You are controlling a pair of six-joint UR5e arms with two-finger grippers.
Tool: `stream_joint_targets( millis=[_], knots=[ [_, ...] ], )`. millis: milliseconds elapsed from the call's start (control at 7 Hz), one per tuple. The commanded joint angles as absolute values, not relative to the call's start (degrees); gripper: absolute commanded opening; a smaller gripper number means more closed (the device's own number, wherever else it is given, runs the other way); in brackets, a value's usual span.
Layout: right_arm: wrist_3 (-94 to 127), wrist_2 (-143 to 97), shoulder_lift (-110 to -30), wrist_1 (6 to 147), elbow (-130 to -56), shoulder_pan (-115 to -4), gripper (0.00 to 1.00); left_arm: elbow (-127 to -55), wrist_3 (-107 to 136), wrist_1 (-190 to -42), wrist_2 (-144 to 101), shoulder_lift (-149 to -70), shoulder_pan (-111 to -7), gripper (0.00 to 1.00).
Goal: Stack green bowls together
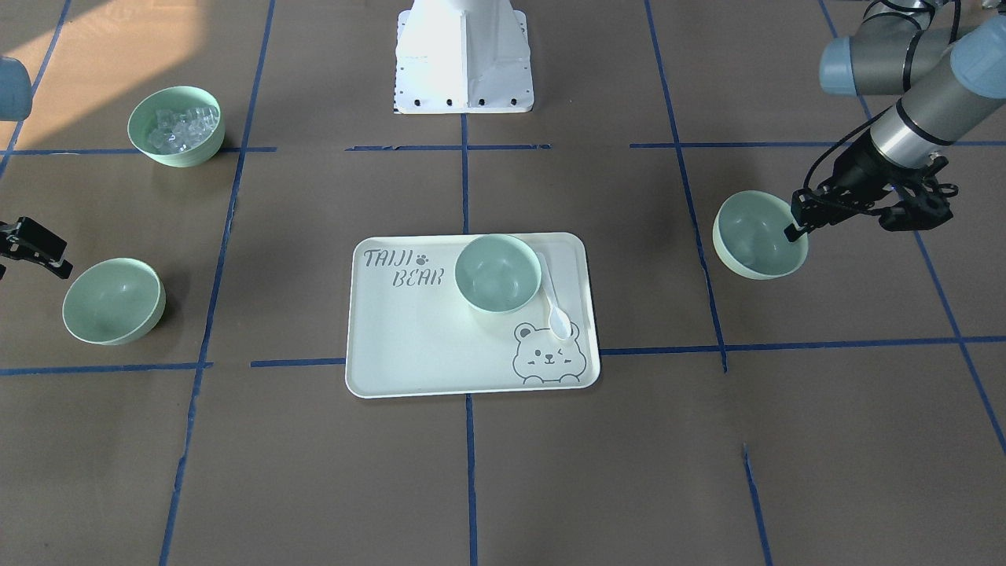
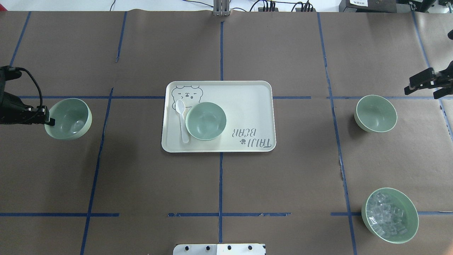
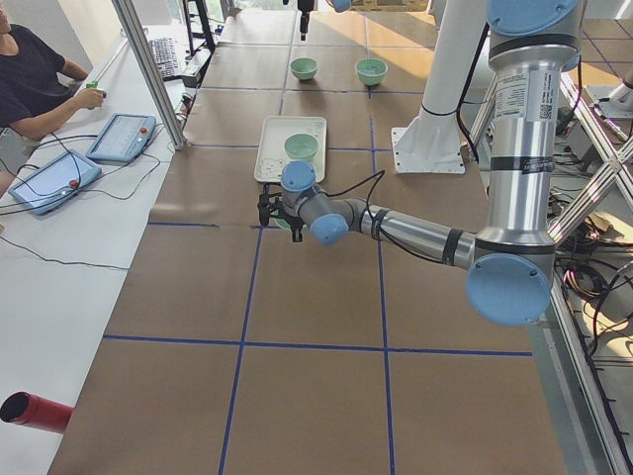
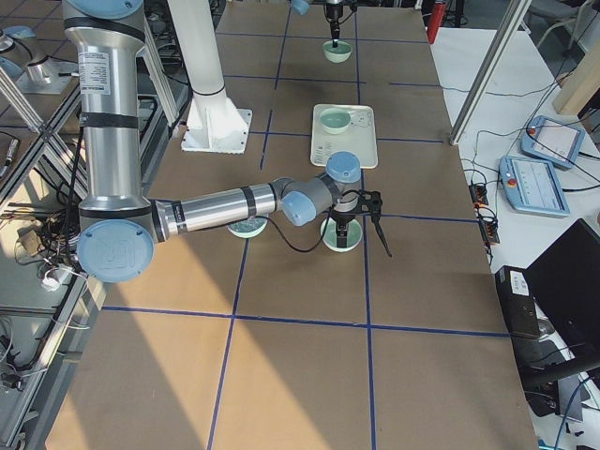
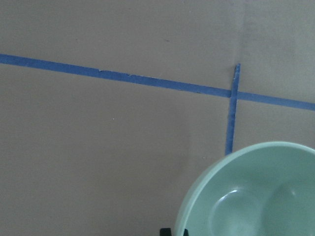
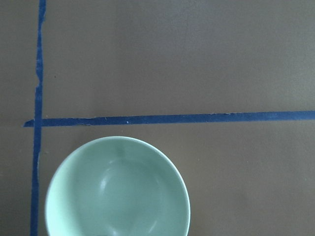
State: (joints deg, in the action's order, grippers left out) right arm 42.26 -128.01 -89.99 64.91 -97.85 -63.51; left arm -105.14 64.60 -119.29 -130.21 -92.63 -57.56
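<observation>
Nothing stacked yet, I judge; middle bowl [image 2: 206, 121] on tray [image 2: 247, 95] mid-table; left bowl [image 2: 69, 118] by left edge, left gripper [image 2: 49, 122] at rim, clamp unclear; right bowl [image 2: 376, 113] by right edge, right gripper [image 2: 420, 92] spread, empty.

Overhead and front-facing views look steeply down from opposite sides, sharing the cream rectangular plastic tray [image 2: 247, 92]; side views look along the brown paper-covered table [image 3: 316, 297]; the left wrist camera sits close above a pale mint-green round plastic bowl [image 5: 256, 196], the right seemingly above another bowl [image 6: 118, 191].
</observation>
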Motion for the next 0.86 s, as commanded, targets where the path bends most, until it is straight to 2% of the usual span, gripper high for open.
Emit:
stream_joint_targets(
  millis=[0,429,571,714],
  knots=[
    [45.3,-126.4,-89.0,56.9,-92.0,-60.0,1.00,-105.6,69.1,-118.6,-130.1,-95.0,-57.5,0.00],
    [46.3,-122.3,-88.4,56.7,-90.0,-56.0,0.98,-105.3,69.2,-118.0,-129.8,-96.0,-57.3,0.00],
    [46.2,-122.4,-88.2,56.6,-90.1,-56.0,0.82,-105.6,69.2,-115.4,-129.6,-97.8,-57.4,0.00],
    [46.2,-122.7,-88.2,56.7,-90.4,-56.0,0.39,-105.6,69.3,-112.5,-128.1,-100.3,-57.3,0.00]
  ],
)
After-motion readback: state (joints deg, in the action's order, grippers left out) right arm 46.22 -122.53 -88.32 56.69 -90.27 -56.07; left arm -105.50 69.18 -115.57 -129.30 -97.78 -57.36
